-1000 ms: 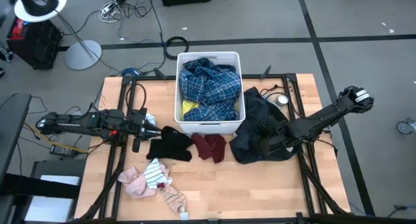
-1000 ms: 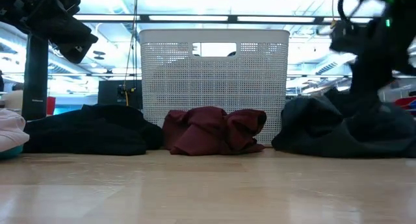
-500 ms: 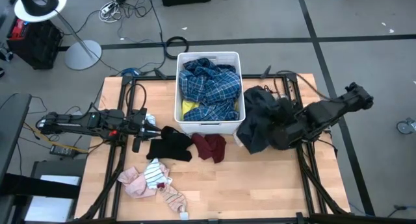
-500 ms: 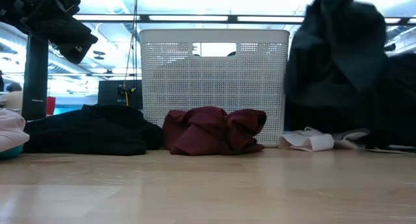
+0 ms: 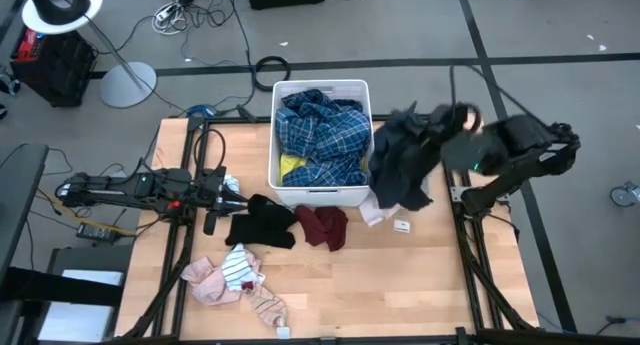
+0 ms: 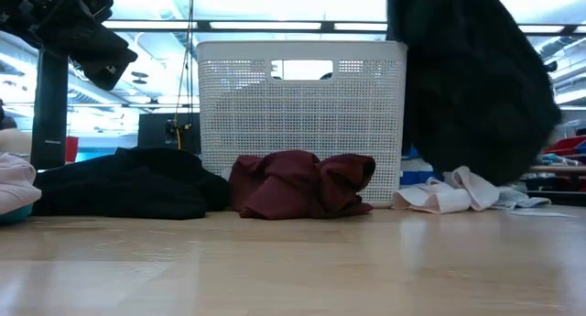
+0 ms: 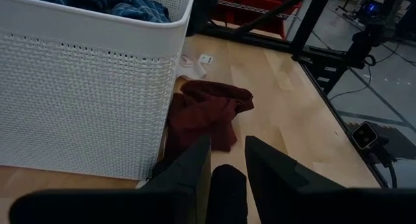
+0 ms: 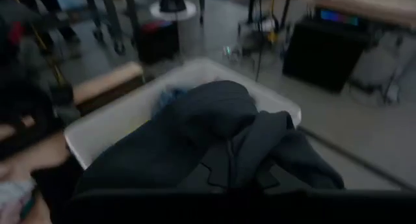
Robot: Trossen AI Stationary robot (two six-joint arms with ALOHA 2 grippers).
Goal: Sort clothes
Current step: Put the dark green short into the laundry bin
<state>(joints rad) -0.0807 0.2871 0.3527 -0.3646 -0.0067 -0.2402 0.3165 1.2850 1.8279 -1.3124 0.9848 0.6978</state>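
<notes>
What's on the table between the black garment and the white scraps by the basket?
The maroon garment, seen in the high view, touching the black garment and just short of the white scraps.

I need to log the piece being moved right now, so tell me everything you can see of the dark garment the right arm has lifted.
The dark garment is a soft, near-black fabric piece, bunched and creased. It hangs clear of the table from the right gripper, which is shut on its upper part. It droops beside the right wall of the white basket, above small white pieces lying on the table. In the low view it dangles as one wide, loose dark mass. Whether it brushes the basket cannot be told.
</notes>
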